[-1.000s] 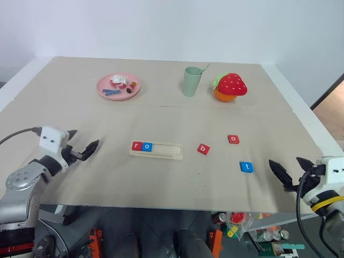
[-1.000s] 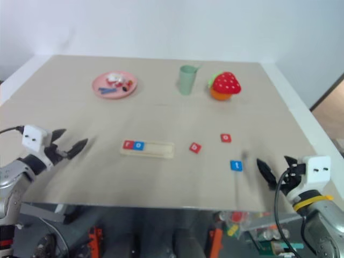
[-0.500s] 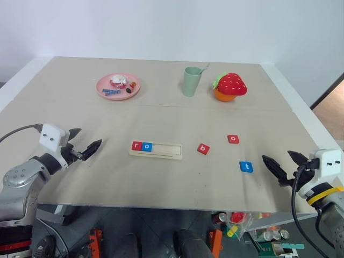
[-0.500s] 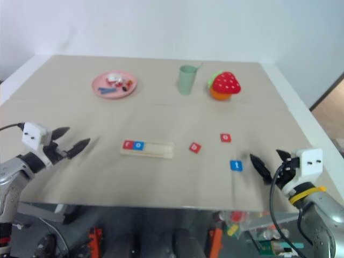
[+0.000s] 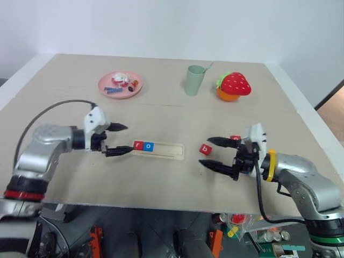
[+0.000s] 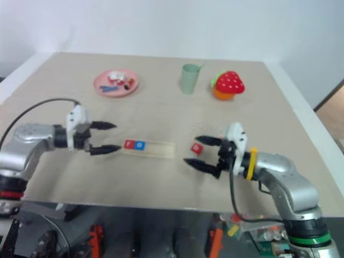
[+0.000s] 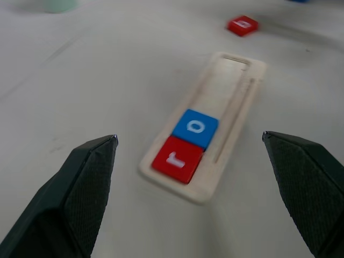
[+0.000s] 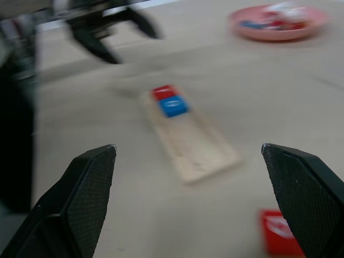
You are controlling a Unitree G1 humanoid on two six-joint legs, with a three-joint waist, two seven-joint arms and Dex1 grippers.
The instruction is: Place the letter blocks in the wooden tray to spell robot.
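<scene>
In the left eye view we see the wooden tray (image 5: 157, 150) lying flat near the middle of the surface (image 5: 161, 113), with a red r block (image 5: 138, 145) and a blue o block (image 5: 149, 146) seated side by side at its left end; the rest of its groove is bare. Our left gripper (image 5: 118, 140) hangs just beside that filled end with its fingers spread wide and nothing between them, pointing toward the tray. Our right gripper (image 5: 215, 154) has its fingers equally wide and empty, reaching in from the right with the red b block (image 5: 205, 149) close by the fingertips. We judge b to be the next letter, which would explain that approach. Another red block (image 5: 235, 138) peeks out behind the upper finger; its letter is hidden. A pink plate (image 5: 120, 84), a green cup (image 5: 195, 79) and a strawberry toy (image 5: 234, 85) stand well apart at the far side, out of the work.

The right eye view gives the same layout, with the b block (image 6: 197, 148) between the tray's empty end and the right gripper.

In the left wrist view the tray (image 7: 236, 91) runs away between our two fingers (image 7: 80, 183), the r (image 7: 177, 159) touching the o (image 7: 195, 127).

In the right wrist view the b block (image 8: 279, 232) lies near one finger (image 8: 303, 188), the tray (image 8: 196, 145) beyond it.
</scene>
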